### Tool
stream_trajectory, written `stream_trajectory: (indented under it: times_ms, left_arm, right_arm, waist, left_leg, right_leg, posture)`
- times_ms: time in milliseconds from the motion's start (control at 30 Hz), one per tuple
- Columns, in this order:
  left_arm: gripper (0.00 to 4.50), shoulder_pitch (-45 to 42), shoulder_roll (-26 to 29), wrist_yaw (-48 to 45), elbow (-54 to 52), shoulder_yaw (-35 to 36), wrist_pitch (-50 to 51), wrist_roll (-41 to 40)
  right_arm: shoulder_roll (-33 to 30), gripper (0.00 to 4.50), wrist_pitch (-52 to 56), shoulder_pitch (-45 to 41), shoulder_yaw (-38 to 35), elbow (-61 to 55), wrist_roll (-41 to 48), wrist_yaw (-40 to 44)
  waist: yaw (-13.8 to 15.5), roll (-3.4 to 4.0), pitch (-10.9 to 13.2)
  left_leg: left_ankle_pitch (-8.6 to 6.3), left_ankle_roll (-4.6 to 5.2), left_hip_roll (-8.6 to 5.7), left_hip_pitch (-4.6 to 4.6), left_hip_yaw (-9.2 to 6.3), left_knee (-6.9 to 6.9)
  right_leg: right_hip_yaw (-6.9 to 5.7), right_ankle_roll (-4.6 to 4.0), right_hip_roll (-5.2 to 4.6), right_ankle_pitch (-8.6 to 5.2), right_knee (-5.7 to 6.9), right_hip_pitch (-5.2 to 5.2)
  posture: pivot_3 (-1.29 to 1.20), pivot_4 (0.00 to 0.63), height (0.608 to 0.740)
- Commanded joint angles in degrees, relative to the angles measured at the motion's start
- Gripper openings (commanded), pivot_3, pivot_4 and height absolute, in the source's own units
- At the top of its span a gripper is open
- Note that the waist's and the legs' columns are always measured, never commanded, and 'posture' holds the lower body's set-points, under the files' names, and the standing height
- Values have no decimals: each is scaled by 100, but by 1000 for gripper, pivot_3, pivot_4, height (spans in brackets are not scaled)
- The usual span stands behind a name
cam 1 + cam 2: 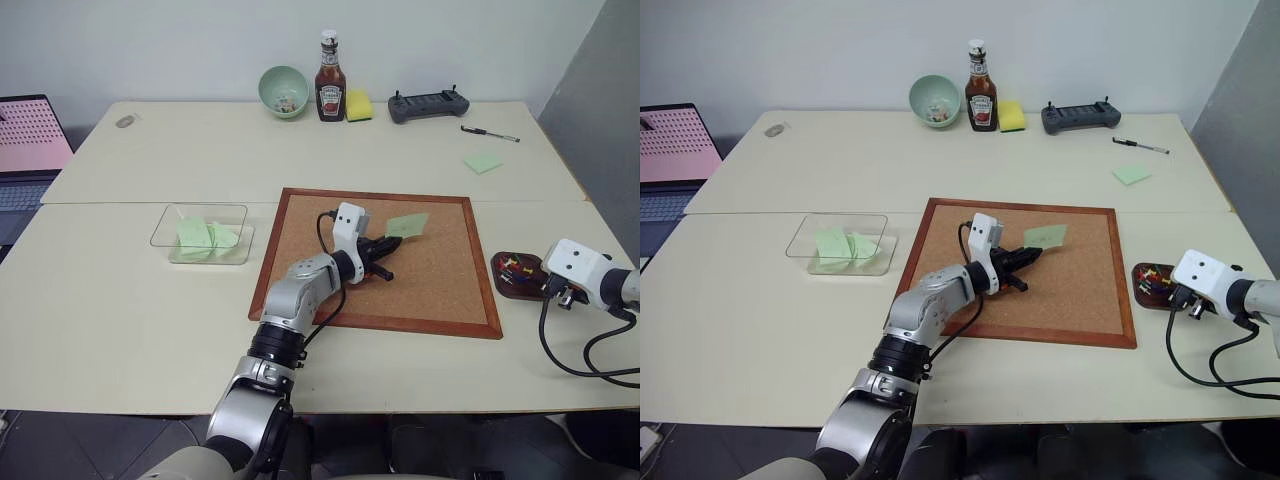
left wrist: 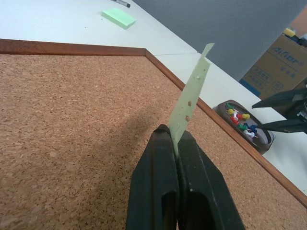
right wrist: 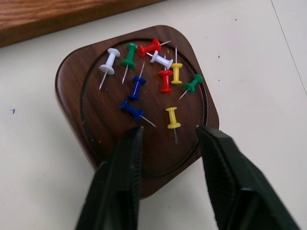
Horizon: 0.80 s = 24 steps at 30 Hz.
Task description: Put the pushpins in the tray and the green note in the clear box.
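Green note (image 2: pixel 191 98) edge-on in left claw (image 2: pixel 176 143) (corkboard (image 1: pixel 440 285) rim near)

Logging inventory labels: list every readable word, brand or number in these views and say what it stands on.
"Aihor", as best it can be read: on the cardboard box beyond the table edge, left wrist view; the letters are partly uncertain.
Ketchup bottle: it has a label, too small to read.
Laptop screen: a dot pattern, no legible text.
Black controller: no readable markings.
Nothing else carries legible text.
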Motion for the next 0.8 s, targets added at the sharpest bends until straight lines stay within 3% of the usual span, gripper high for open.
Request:
stream_trajectory:
  times_ms: [33,200,367,500,800]
  left_arm:
    - [0,-58,-15,-9,-223,35,-37,-79]
    - [0,-97,121,69,-510,81,49,-68]
    - [0,95,605,379,-1573,156,453,-10]
    - [0,498,1256,786,-2791,376,1005,79]
    - [0,1415,2544,1878,-3957,1908,1928,316]
  right_arm:
    - [2,2707,-53,-118,-198,-102,64,5]
    - [52,3687,478,-154,-656,-849,901,408]
    - [455,3687,985,-452,-592,-1733,1704,677]
    - [1133,3687,1182,-951,-177,-2179,2098,690]
    - [2579,3687,1258,-2074,973,-1970,2220,876]
  waist:
    - [-2,0,0]
    - [-8,0,0]
    - [-19,-3,2]
    - [-46,-5,3]
    - [-15,-12,7]
  left_leg:
    - [0,0,0,0,0,0]
    - [0,0,0,0,0,0]
    - [0,0,4,3,-2,0]
    - [0,0,8,6,-4,0]
    - [-1,1,7,5,-14,1]
  right_leg:
    - [0,0,0,0,0,0]
    - [1,0,0,0,0,0]
    - [-1,0,2,0,2,3]
    - [0,0,4,0,2,3]
    - [-10,-1,3,1,4,1]
  posture:
    - [0,150,740]
    - [0,150,740]
    - [0,150,740]
    - [0,150,740]
    - [0,150,740]
